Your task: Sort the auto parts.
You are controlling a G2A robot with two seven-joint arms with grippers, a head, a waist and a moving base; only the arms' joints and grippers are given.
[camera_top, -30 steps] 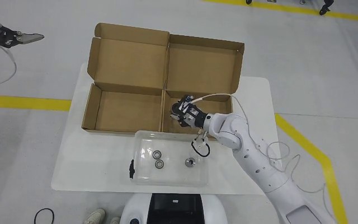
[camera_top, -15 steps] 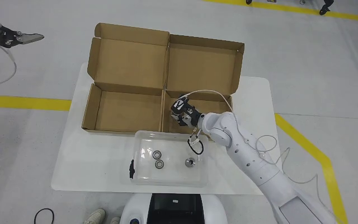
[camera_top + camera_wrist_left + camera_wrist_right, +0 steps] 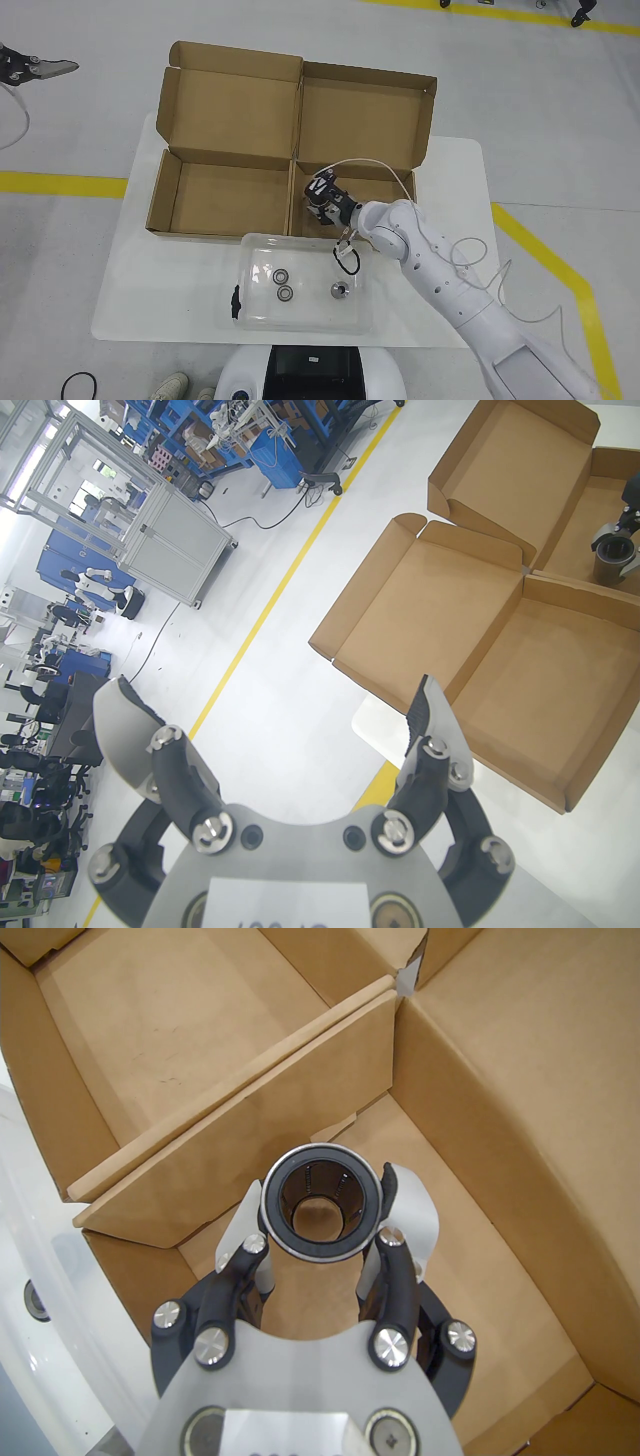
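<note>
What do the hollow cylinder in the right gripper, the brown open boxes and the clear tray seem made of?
Hollow cylinder: probably steel, by its bright rim; the dark matte end ring may be rubber. Brown open boxes: matte corrugated cardboard, thick folded edges. Clear tray: glossy, see-through plastic.

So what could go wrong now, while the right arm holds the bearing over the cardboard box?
1. The jaws pinch the bearing only on its round, smooth sides, so it might slip or twist out early.
2. It hangs close to the wall between the two boxes. Released here, it might strike that edge or roll into the corner of the right box.
</note>
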